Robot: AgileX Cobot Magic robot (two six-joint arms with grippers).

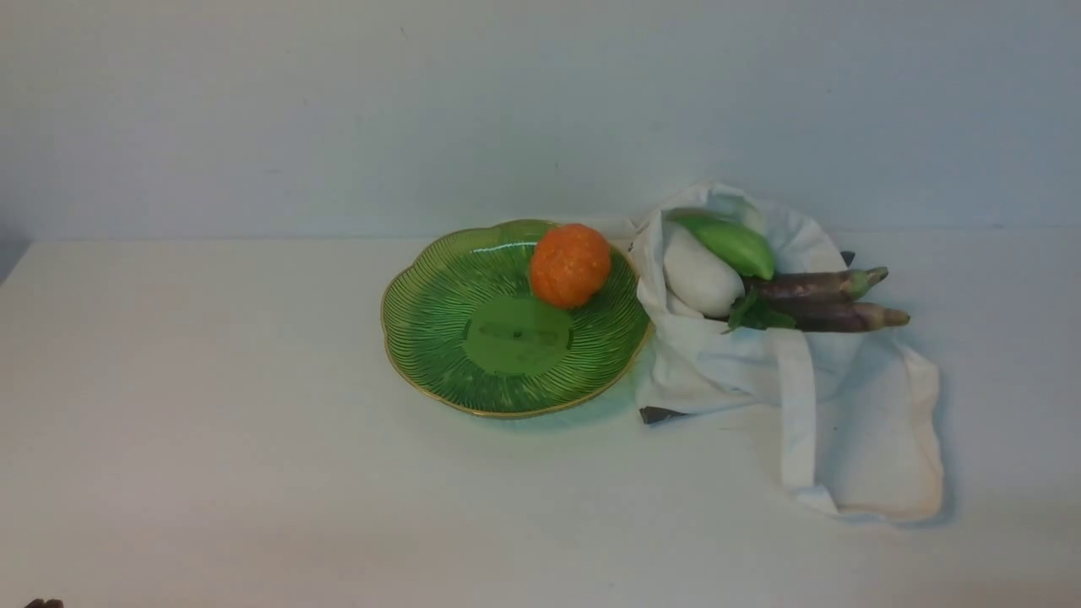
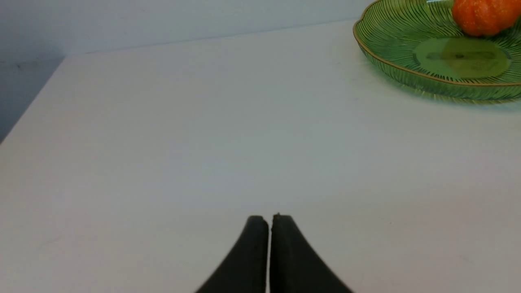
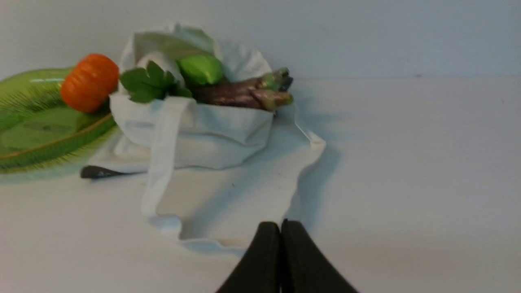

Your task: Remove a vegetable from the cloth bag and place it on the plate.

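Orange pumpkin (image 1: 570, 264) on plate (image 1: 431, 338), near rim beside cloth bag (image 1: 718, 371)

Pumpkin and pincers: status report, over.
Left pincer and right pincer shut, empty. Pumpkin on plate, beside bag. Nothing in the way.

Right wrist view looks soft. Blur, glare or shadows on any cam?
Right wrist view: soft overall, pumpkin and cloth bag edges smeared, bluish shadow beside the bag. Front view: sharper, even light, small white glare on the plate near its far rim. Left wrist view: plate ribs crisp, faint green cast on the table under the rim.
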